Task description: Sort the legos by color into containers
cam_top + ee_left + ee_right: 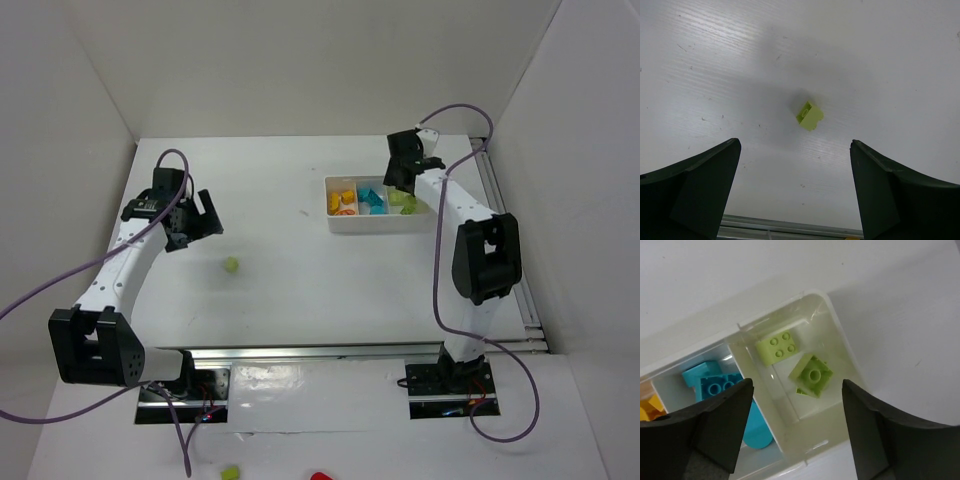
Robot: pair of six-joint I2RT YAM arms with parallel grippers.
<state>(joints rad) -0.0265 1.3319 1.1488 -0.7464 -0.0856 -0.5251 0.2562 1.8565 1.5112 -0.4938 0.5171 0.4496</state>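
We hold L gripper (794, 146) open, empty, aimed at the loose lime lego (809, 115) on the table (300, 300). R gripper (796, 384) hangs open over the tray (378, 225), green compartment. Brick's skewed, so closing jaws may flick it away.

Orange legos (647, 408) half beyond left edge

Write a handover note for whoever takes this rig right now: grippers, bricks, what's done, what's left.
Left gripper: open, empty, aimed at the loose lime green brick on the table, not touching it.
Right gripper: open, empty, over the tray, at its green compartment.
Done: orange bricks, cyan bricks and green bricks sit in separate compartments.
Left: move the loose brick into the green compartment; the only other loose pieces seen lie by the arm bases.
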